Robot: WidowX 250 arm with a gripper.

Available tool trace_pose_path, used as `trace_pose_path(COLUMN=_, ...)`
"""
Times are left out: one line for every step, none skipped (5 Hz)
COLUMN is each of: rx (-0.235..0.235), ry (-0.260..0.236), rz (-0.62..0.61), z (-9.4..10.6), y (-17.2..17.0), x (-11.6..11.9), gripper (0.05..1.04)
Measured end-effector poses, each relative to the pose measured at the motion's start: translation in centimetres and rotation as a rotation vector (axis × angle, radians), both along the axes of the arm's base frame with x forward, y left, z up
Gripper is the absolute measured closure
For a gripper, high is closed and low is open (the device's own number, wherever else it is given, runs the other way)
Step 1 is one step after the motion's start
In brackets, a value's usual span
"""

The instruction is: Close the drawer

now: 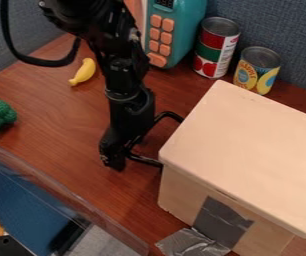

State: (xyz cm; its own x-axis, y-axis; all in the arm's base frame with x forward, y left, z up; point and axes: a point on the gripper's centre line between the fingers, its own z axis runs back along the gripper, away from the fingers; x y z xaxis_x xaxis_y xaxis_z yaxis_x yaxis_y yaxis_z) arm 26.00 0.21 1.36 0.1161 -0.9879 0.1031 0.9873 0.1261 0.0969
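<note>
If light yet stiff, as seems likely, push black handle squarely; cannot tell gripper clenched from released.

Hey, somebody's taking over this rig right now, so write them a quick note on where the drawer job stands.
End effector: low over the table, beside the black handle on the side of the wooden box. Contact with the handle can't be judged.
Job: close the drawer. The handle marks its side.
Done: it looks shut or nearly so, as nothing but the handle juts past the box's top there. The overhang hides the drawer's face, so this isn't certain.
Left: check that it sits flush, perhaps nudge it in, then back the arm away.
</note>
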Motion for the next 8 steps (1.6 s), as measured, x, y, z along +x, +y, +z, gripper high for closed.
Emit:
trace_pose_path(rx=-0.004, ry=-0.001, rz=0.003, z=0.4, y=-0.6, x=-0.3, gripper=0.083)
trace_pose_path(rx=-0.009, ry=0.011, rz=0.001, z=0.4, y=-0.8, x=-0.5, gripper=0.082)
trace_pose_path(rx=-0.018, ry=0.029, rz=0.075, z=0.4, y=0.8, x=-0.8, gripper=0.083)
trace_pose_path(rx=-0.020, ry=0.068, rz=0.340, z=1.4, y=6.1, x=-2.0, gripper=0.083)
trace_pose_path(rx=-0.049, ry=0.003, rz=0.577, z=4.9, y=9.7, x=-2.4, gripper=0.083)
trace_pose_path(rx=-0.075, ry=-0.037, rz=0.821, z=9.3, y=11.9, x=-3.0, gripper=0.084)
trace_pose_path(rx=-0.121, ry=-0.033, rz=0.917, z=12.7, y=12.9, x=-2.9, gripper=0.084)
trace_pose_path(rx=-0.146, ry=-0.031, rz=0.963, z=15.7, y=13.8, x=-2.7, gripper=0.084)
